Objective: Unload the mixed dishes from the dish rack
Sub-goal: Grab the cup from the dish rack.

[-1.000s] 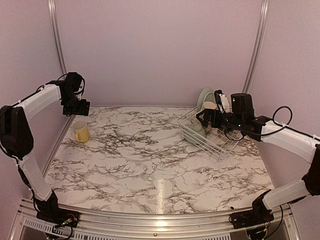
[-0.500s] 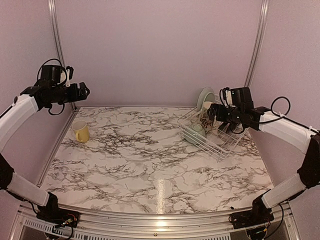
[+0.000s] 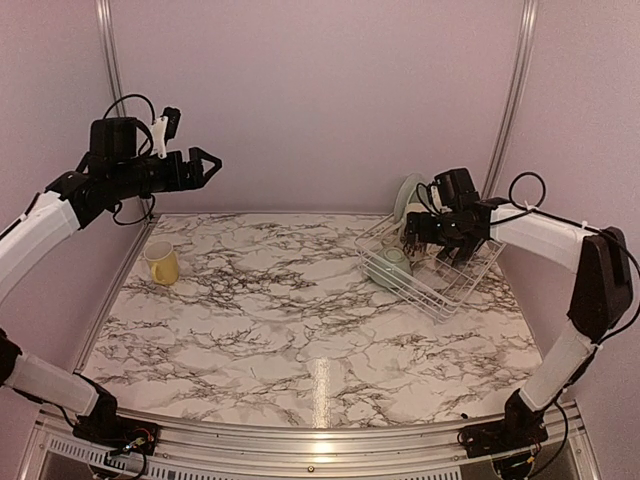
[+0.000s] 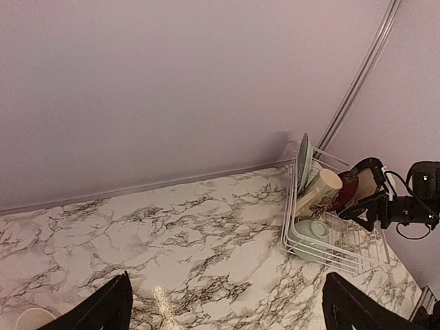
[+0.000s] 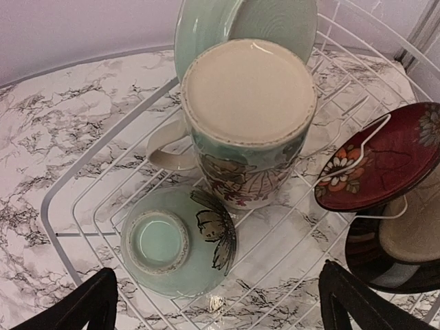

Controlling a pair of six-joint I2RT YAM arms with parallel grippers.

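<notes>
Your right jaws hang spread and empty over the rack (image 5: pixel 62 199), which sits at the right rear of the tabletop (image 3: pixel 300 330). Directly below them is the cream mug (image 5: pixel 247 117), turned base-up and leaning, with its handle to the left in the wrist view. The bowl (image 5: pixel 179 240) lies upside down just in front of the mug; whether they touch, I cannot tell. The green plate (image 5: pixel 240 24) stands on edge behind the mug, and the red plate (image 5: pixel 385 161) leans in the wires to the right. The yellow mug (image 3: pixel 162 262) is already out, standing at the far left of the tabletop. Your left jaws are also spread, holding nothing, high above that corner.

The cream mug looks like your next pick. Treat it as glazed ceramic: stiff, fairly heavy, slick, and easy to chip against wire or plate. I'd close across the body just below the base, or take the handle. Then lift straight up so it clears the bowl and the green plate.
</notes>
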